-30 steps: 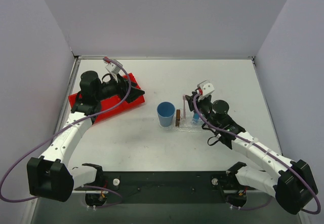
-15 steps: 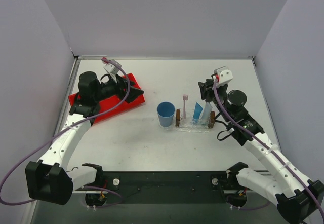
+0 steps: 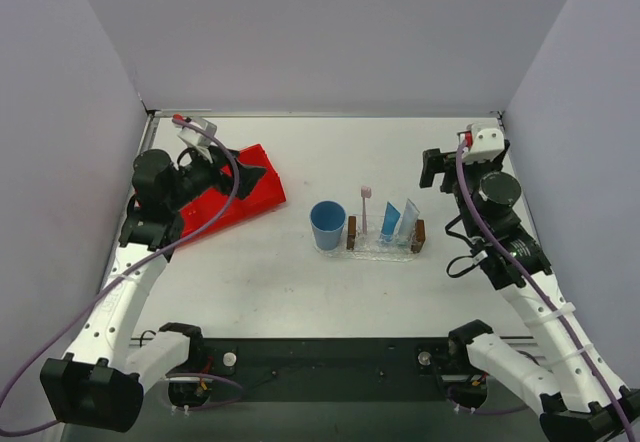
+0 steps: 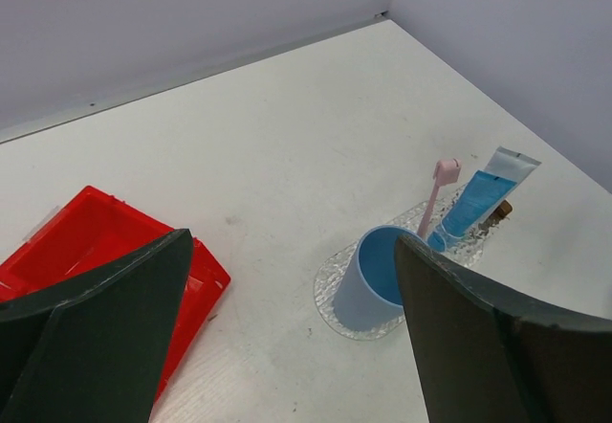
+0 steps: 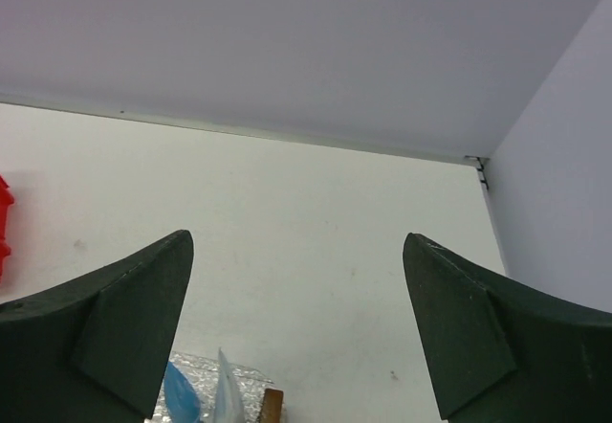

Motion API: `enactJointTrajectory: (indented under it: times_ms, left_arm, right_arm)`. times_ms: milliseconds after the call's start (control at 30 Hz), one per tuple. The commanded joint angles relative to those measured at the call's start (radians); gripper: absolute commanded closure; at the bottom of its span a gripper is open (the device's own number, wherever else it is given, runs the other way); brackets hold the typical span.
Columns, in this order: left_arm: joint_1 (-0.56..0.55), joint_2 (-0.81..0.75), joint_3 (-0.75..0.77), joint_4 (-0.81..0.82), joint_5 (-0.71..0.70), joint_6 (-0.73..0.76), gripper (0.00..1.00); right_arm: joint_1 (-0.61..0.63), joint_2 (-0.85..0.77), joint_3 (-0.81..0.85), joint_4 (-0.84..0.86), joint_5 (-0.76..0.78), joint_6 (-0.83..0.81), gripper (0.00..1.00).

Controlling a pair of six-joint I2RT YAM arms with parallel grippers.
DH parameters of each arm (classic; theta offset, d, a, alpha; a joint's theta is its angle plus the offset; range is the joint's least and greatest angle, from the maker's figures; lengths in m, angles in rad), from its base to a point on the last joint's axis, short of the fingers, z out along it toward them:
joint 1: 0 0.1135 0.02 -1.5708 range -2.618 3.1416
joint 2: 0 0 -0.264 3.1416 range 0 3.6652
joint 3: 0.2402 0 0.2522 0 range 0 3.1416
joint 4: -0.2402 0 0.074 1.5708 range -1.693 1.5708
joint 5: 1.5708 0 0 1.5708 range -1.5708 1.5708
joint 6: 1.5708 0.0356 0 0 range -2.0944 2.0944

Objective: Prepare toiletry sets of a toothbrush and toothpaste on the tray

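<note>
The tray (image 3: 372, 253) sat near the middle of the desk (image 3: 330, 152), a brown block (image 3: 351, 233) toward its left end and another (image 3: 419, 235) at its right. The toothbrush (image 3: 365, 207) stood upright in it just beside the left block, its pinkish head at the top. To the right of it the blue toothpaste (image 3: 389, 223) stood on end, and the pale toothpaste (image 3: 406, 219) stood next to it, close to the right block. The two tubes stood side by side, but it was unclear whether they touched.

A blue cup (image 3: 327, 225) stood upright on the left end of the tray, close against the left block. In the left wrist view it rested on the clear bubbly tray (image 4: 330, 289). A red bin (image 3: 215, 207) lay at an angle on the left side of the desk, well apart from the tray.

The left jaws hung over the right end of the red bin, pointing toward the cup. Their dark fingers (image 4: 105, 318) were spread wide with nothing between them. The right jaws were raised over the far right part of the desk, behind and to the right of the tray and apart from it. Their fingers (image 5: 115, 313) were also spread wide and held nothing. In the right wrist view only the tube tops and one brown block showed at the bottom edge.
</note>
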Motion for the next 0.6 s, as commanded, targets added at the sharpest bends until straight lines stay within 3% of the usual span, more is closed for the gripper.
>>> enactJointTrajectory:
  times_ms: [0, 200, 567]
  left_arm:
    - [0.031, -0.050, 0.019, -0.059, -0.100, 0.019, 0.03]
    - [0.089, -0.081, 0.039, -0.109, -0.145, 0.028, 0.03]
    - [0.146, -0.096, 0.033, -0.076, -0.275, 0.042, 0.03]
  right_arm:
    - [-0.063, -0.034, 0.070, -0.039, 0.067, 0.009, 0.12]
    - [-0.091, -0.074, 0.073, -0.048, 0.130, -0.047, 0.02]
    - [-0.100, -0.103, -0.028, 0.019, 0.191, -0.129, 0.02]
